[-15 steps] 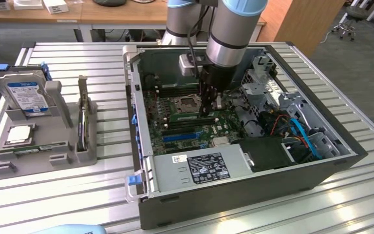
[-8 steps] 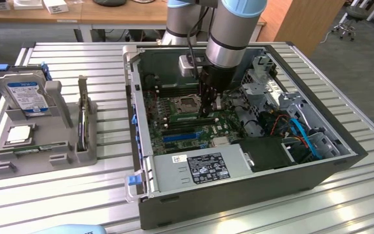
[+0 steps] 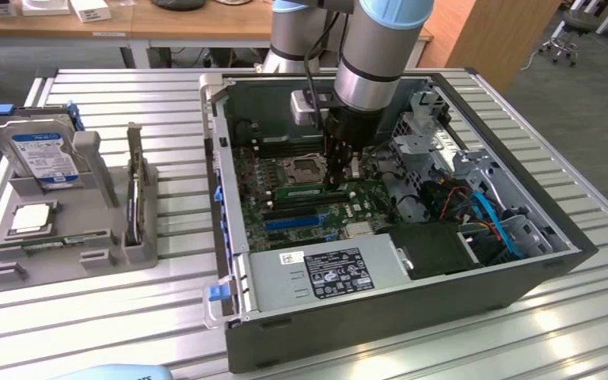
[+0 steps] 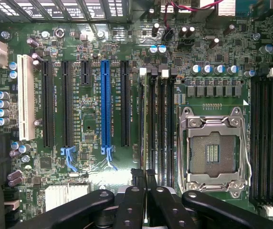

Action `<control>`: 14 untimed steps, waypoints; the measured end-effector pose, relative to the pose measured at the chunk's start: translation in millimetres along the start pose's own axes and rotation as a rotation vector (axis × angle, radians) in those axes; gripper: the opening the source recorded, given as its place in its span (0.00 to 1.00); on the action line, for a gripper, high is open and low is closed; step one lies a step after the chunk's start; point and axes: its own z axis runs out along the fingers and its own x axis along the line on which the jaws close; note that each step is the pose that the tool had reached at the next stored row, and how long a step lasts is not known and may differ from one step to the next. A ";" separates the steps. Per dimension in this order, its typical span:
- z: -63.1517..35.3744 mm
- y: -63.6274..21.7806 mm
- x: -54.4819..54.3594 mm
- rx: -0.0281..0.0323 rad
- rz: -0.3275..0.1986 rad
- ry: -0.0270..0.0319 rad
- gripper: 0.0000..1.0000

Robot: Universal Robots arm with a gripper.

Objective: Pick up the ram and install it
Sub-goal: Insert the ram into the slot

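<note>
Green motherboard point(image 4: 93, 124) lay beneath the pincer point(image 4: 144, 178), pinched almost shut above the memory slots point(image 4: 158, 119); whether the ram was gripped or already seated, I couldn't tell.

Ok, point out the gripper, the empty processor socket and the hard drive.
gripper point(image 4: 145, 174): wrist view, midway between its fingertips.
processor socket point(image 4: 212, 152): wrist view, middle of the bare contact field.
hard drive point(image 3: 40, 154): exterior view, on its blue-white label.

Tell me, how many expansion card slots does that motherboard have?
6 in a row: white slot, black slot, black slot, short black slot, blue slot, black slot. Others may be hidden.
</note>
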 end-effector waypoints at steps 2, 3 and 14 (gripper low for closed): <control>0.0 0.0 0.0 0.0000 -0.001 0.0000 0.12; 0.0 0.0 0.0 0.0000 -0.002 0.0000 0.12; 0.0 0.0 0.0 -0.0003 -0.015 0.0004 0.12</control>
